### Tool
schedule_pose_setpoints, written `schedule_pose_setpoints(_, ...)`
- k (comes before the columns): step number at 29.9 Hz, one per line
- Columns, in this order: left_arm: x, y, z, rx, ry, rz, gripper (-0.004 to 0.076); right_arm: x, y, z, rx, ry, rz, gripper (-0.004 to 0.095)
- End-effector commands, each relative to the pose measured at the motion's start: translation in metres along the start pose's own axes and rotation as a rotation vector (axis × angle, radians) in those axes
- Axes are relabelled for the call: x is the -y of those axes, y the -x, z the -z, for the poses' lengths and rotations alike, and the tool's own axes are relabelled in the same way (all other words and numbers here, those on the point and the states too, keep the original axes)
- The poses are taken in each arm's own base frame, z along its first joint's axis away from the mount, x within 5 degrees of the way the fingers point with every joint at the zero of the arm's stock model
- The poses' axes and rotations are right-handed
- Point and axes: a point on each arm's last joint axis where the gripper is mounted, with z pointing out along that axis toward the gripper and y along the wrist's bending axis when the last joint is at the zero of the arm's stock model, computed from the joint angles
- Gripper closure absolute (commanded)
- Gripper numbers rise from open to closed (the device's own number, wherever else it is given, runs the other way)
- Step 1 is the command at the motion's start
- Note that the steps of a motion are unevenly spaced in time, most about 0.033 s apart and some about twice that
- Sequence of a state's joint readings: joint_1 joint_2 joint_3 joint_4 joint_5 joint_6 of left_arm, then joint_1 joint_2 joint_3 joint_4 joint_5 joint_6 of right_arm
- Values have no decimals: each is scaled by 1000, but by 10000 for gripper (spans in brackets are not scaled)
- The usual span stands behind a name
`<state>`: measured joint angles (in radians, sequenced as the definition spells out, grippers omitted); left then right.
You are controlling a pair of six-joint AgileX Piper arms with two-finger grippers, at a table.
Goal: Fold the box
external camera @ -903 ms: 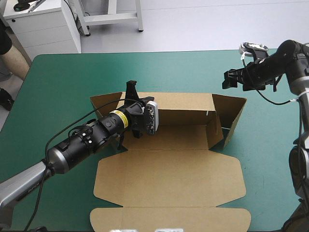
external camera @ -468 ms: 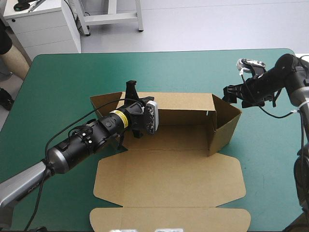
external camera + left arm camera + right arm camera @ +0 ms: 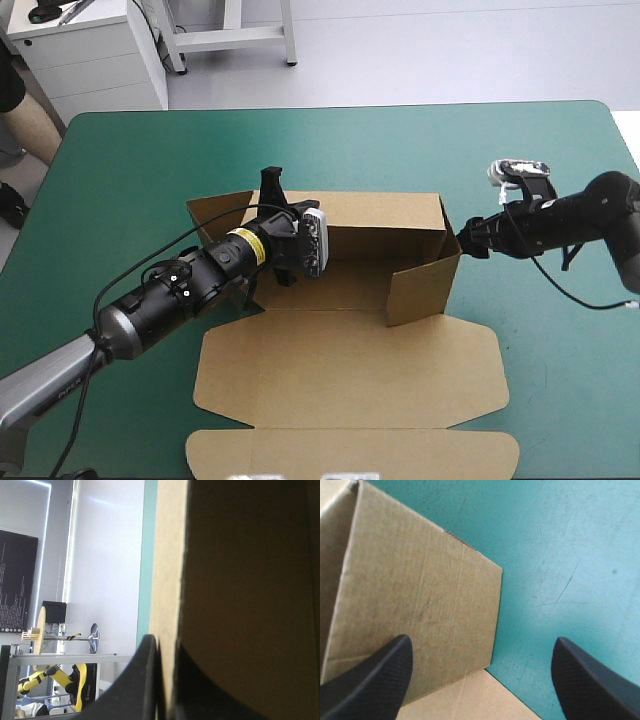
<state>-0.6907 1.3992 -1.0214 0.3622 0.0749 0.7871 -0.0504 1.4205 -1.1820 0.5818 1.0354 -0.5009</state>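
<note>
The brown box (image 3: 370,235) lies mid-table with its back wall raised. My left gripper (image 3: 272,188) is shut on the top edge of that wall near its left end; the left wrist view shows the board edge (image 3: 167,580) pinched at my left gripper (image 3: 164,640). My right gripper (image 3: 468,240) is open, its tips against the outside of the right side flap (image 3: 425,285), which stands upright and angles inward over the box floor. In the right wrist view that flap (image 3: 420,595) lies just ahead of the spread right gripper (image 3: 481,645).
The lid panel (image 3: 350,370) and its tuck flap (image 3: 350,452) lie flat toward the table's near edge. A left side flap (image 3: 215,215) stands splayed out behind my left arm. Bare teal-green cover (image 3: 540,160) surrounds the right arm, near the table's right edge.
My right gripper came down and toward the table's near edge against the right side flap, swinging it from splayed outward to angled in over the box floor. The left arm has not moved.
</note>
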Motion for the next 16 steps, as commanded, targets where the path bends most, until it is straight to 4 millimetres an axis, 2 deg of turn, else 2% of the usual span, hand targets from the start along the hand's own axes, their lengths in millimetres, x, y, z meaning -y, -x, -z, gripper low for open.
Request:
schedule_pose_setpoints(1, -6, 2, 7, 1, 11, 79, 731, -11, -10, 12, 178, 13, 70, 194)
schedule_pose_setpoints(5, -6, 2, 7, 1, 11, 87, 731, -16, -30, 11, 275, 10, 159, 194)
schedule_pose_setpoints(8, -6, 2, 7, 1, 11, 91, 731, -17, -44, 8, 272, -4, 209, 194)
schedule_pose_setpoints(16, -6, 2, 7, 1, 11, 89, 731, -22, -53, 6, 246, 51, 252, 194)
